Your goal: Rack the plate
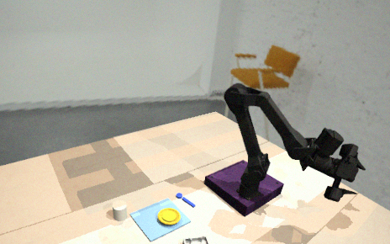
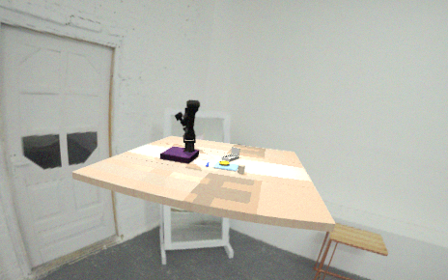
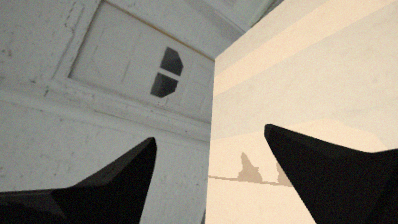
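The yellow plate lies flat on a light blue mat near the table's front edge. Only the top of the grey dish rack shows at the bottom edge of the top view; it also shows in the exterior view just behind the plate. My gripper is open and empty. It hangs above the table's far right side, well away from the plate and rack. The wrist view shows only the two fingers, bare table and a white door.
The arm stands on a purple base. A blue spoon lies beside the mat and a small grey cup stands to its left. An orange chair stands behind the table.
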